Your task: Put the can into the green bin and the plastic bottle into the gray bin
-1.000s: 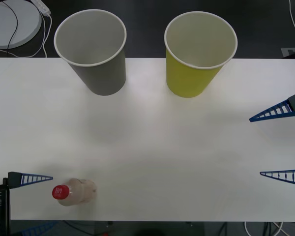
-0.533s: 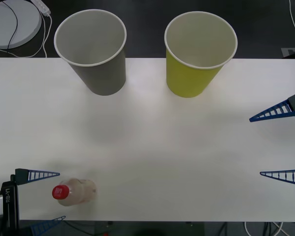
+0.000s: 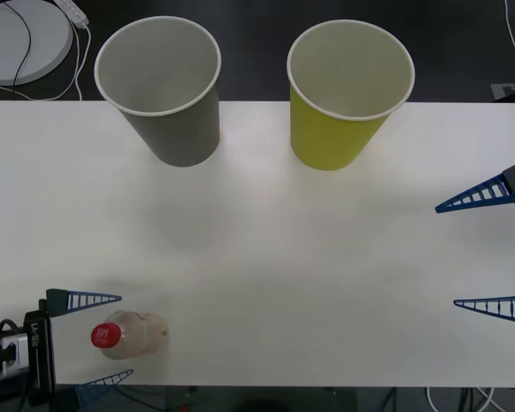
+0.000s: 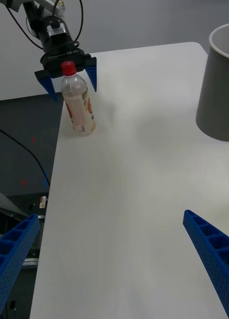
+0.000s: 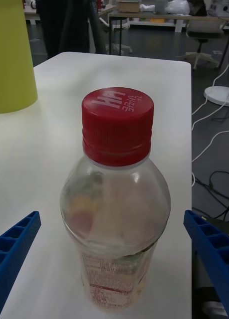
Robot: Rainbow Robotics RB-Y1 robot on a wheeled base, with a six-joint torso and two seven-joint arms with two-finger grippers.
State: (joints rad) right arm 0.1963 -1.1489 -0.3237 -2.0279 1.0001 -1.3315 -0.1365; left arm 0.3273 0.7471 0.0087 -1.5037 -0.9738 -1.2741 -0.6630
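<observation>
Front view: plastic bottle (image 3: 130, 335) label seemingly hidden

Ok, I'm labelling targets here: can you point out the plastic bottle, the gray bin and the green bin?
plastic bottle (image 3: 106, 336), front view, on its red cap.
gray bin (image 3: 184, 137), front view, on its outer wall.
green bin (image 3: 330, 137), front view, on its outer wall.

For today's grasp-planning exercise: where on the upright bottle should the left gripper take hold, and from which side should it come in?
Probably the bottle's straight body just below the shoulder, not the narrow red cap. It stands upright near the table's front-left corner, so a level approach from that edge suits. The left gripper is already there, open, one of its fingers on each side of the bottle.
</observation>
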